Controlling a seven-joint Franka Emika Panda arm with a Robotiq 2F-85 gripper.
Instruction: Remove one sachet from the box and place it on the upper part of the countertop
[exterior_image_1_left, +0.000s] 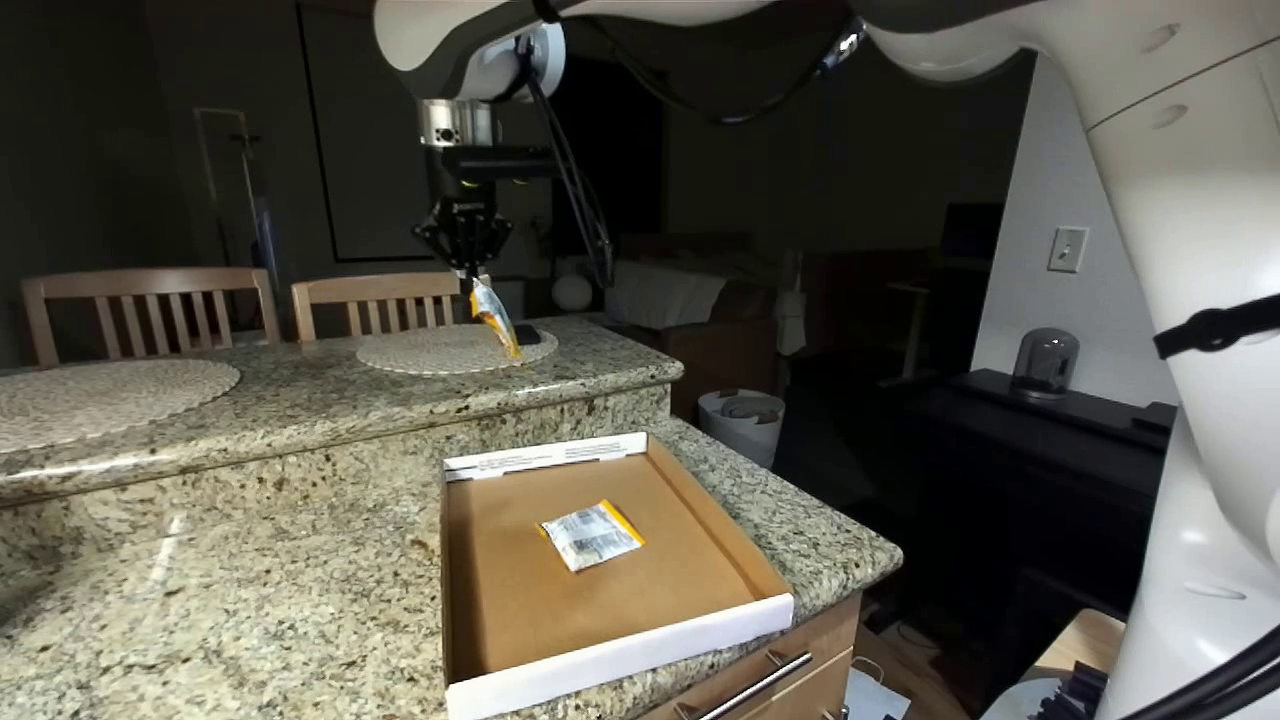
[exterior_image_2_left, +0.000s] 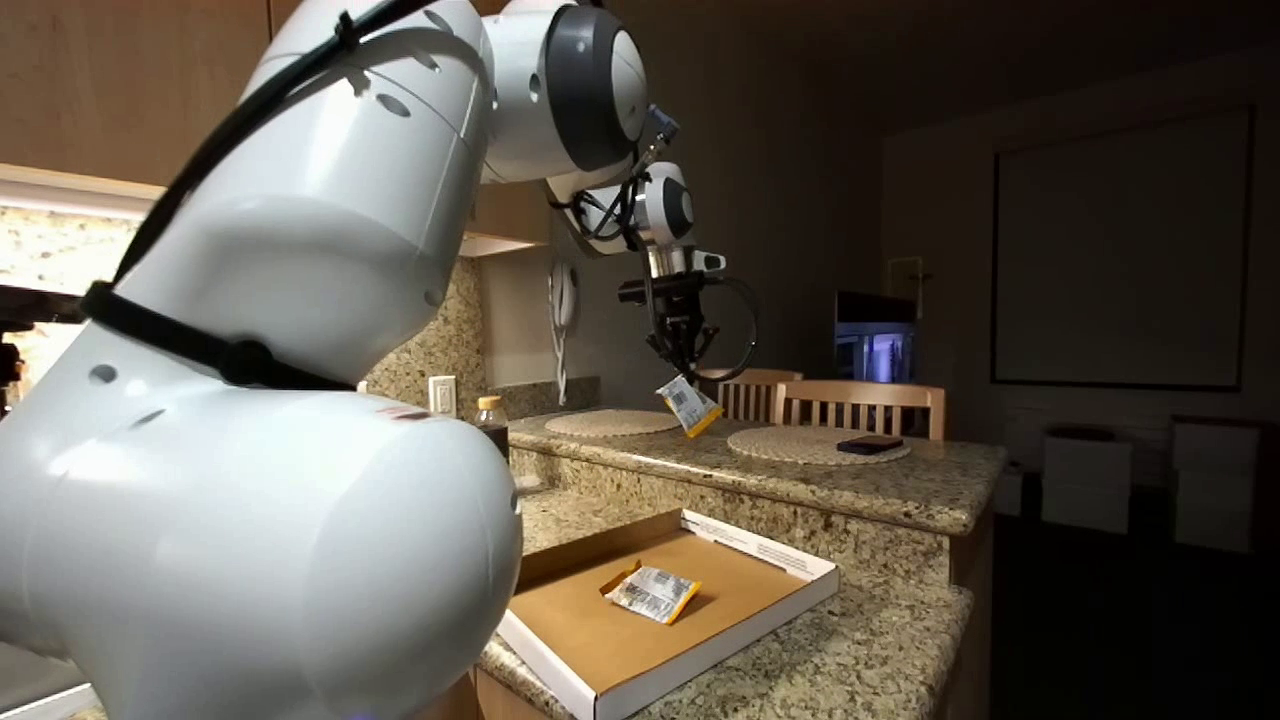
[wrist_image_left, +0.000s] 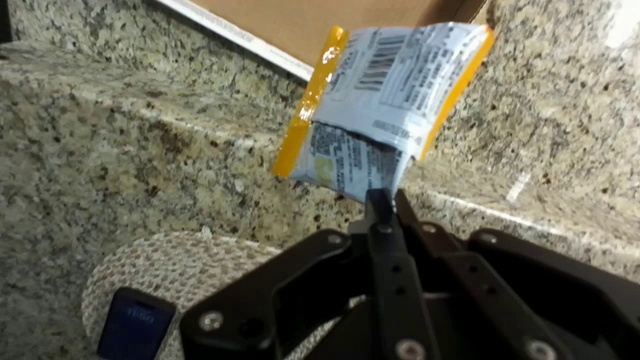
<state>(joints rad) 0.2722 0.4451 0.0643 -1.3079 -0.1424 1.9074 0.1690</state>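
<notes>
One packet (exterior_image_1_left: 492, 312) is dangling at left in an exterior view, seemingly above the raised counter (exterior_image_1_left: 300, 382); the tool (exterior_image_1_left: 474, 272) is pinching it by an edge. It is probably feeling light, floppy, slippery, its flat edges offering surest hold. Rightward, the box (exterior_image_1_left: 620, 657) is holding another packet (exterior_image_1_left: 592, 535).

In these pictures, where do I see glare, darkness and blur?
Both exterior views: the far room is very dark; in an exterior view, glare on the edge of the upper countertop; wrist view: shine on the orange strip of the held sachet, phone blurred.
</notes>
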